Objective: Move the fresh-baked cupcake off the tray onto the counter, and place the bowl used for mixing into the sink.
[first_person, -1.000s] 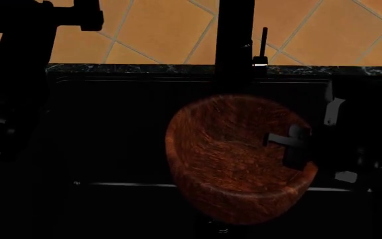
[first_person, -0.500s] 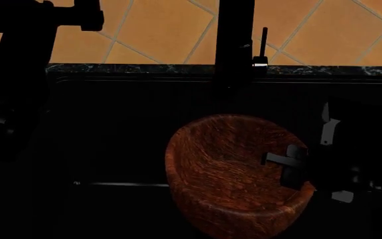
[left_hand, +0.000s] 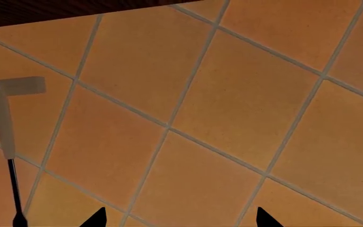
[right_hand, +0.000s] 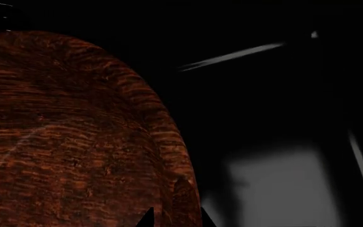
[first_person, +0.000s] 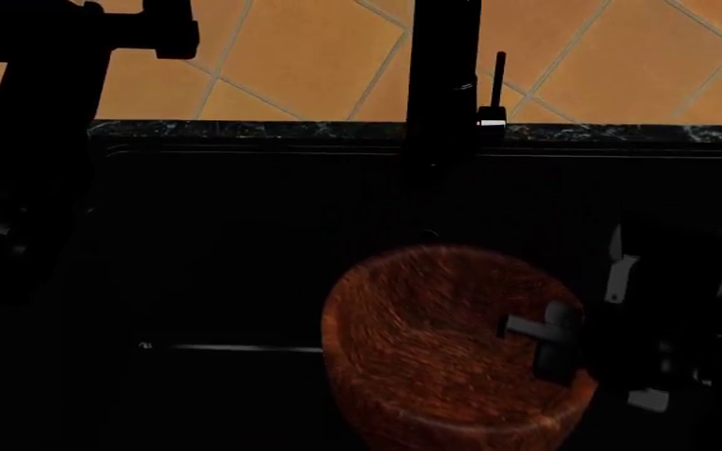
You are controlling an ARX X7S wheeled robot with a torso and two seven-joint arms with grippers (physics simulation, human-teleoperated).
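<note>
The reddish-brown wooden bowl [first_person: 455, 352] hangs tilted inside the black sink [first_person: 211, 244], low at the front right. My right gripper [first_person: 556, 343] is shut on the bowl's right rim. In the right wrist view the thick rim of the bowl [right_hand: 68, 137] runs between the two dark tips of the right gripper [right_hand: 176, 218]. My left gripper [left_hand: 180, 217] is open and holds nothing, facing orange wall tiles. The left arm [first_person: 35, 141] is a dark shape raised at the left. A strip of counter [first_person: 274, 132] shows behind the sink. The cupcake and the tray are out of view.
The tall black faucet [first_person: 443, 75] and its thin lever [first_person: 496, 89] rise at the sink's back edge, just behind the bowl. An orange tiled wall [first_person: 298, 56] is behind. In the left wrist view a pale T-shaped tool [left_hand: 5, 109] hangs against the tiles.
The bowl has gone down and toward the sink's front, carried by my right gripper, and looks darker. The left arm has not moved.
</note>
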